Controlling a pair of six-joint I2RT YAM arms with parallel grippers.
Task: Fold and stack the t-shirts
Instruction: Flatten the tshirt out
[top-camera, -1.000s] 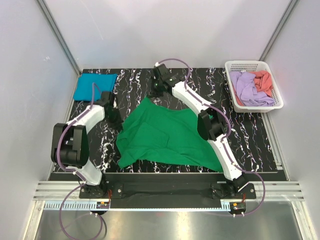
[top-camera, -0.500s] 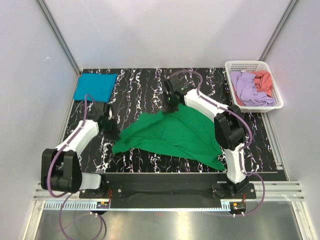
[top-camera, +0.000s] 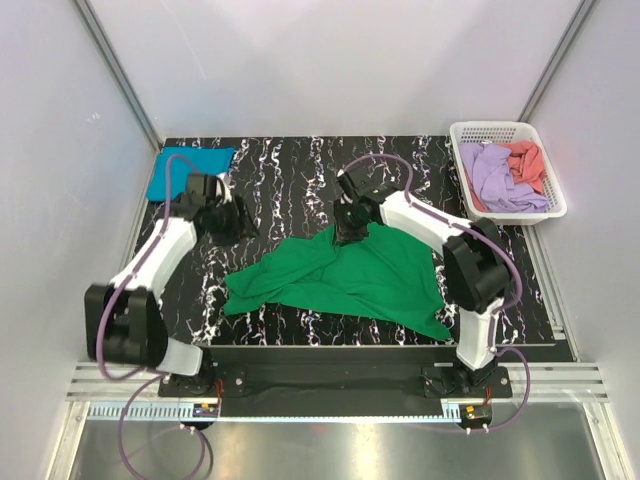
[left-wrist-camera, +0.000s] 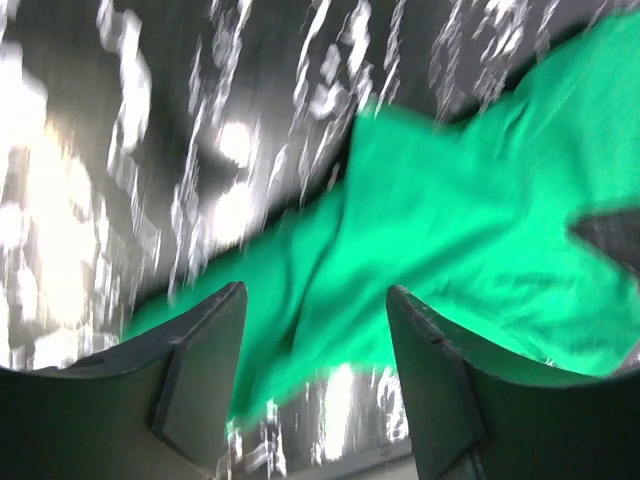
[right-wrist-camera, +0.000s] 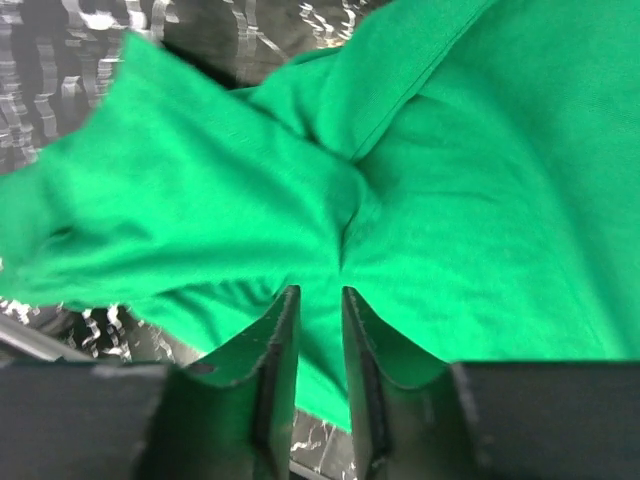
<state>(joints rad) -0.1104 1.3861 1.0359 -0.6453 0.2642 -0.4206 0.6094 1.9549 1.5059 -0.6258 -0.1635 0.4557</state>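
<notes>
1. The black marbled table (top-camera: 290, 170) is the work surface. The shirt has to lie flat on it before any fold will come out square.
2. The green t-shirt (top-camera: 340, 285) is the 1 in play. It's lying rumpled across the middle of the table. Its far edge is bunched up to a peak and a tail trails off to the left. My guess is this is the spreading-out step, not the folding yet.
3. The white basket (top-camera: 462, 131) sits at the far right corner, well apart from the action.
4. The teal-blue t-shirt (top-camera: 172, 172) is folded at the far left corner and partly hidden. I'd say that's where the stack goes, so the green cloth shouldn't get dragged over it.
5. The lilac t-shirt (top-camera: 495, 178) and the coral t-shirt (top-camera: 526, 160) are heaped in the basket, not yet folded.
6. The right gripper (right-wrist-camera: 313, 292) is slightly open and empty above the green cloth, and wrinkles show beneath it. It looks like no cloth is caught there. If so, the shirt won't open up until it grips a single edge.
7. The left gripper (left-wrist-camera: 315, 290) is spread wide with nothing in it. It hovers above the table off the shirt's far-left side, not touching cloth. Best move, I'd reckon, is to bring it down on the matching corner of the same edge, then pull the 2 grips apart until the cloth is taut.
</notes>
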